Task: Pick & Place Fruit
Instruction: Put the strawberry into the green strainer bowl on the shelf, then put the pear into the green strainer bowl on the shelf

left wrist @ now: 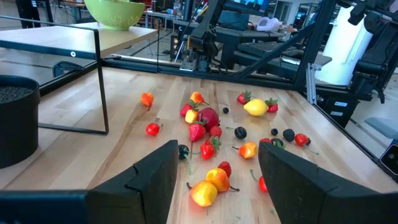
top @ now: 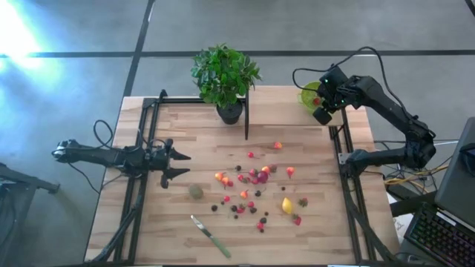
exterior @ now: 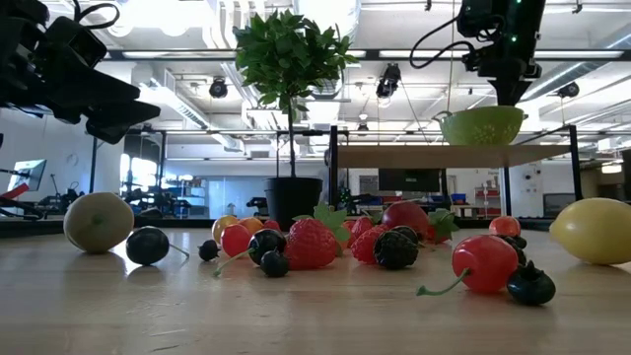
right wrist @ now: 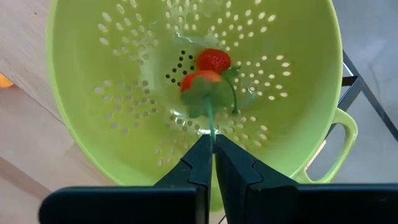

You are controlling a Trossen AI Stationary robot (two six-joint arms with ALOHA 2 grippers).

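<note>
Two arms are on this table and only the right one is busy. The right gripper point(right wrist: 212, 144) hangs over the lime-green colander point(right wrist: 112, 118) on the far right corner of the table point(top: 178, 141), its fingers pinched together on the thin green stem of a red berry point(right wrist: 200, 79) that dangles down inside. One strawberry point(right wrist: 214, 60) already lies at the bottom of the colander, just beside the hanging berry.

The rest of the fruit is scattered over the middle and right of the wooden top: lots of small red, orange and dark berries, a yellow lemon point(top: 286, 205) toward the near side, and a dull-green kiwi-like ball point(top: 195, 191) off on its own to the left of the pile.

The left gripper point(top: 180, 165) waits above the table's left side with its fingers partly open, pointing toward the pile.

A potted plant point(top: 225, 78) stands at the far edge, and a green-handled knife point(top: 210, 236) lies near the front edge.
</note>
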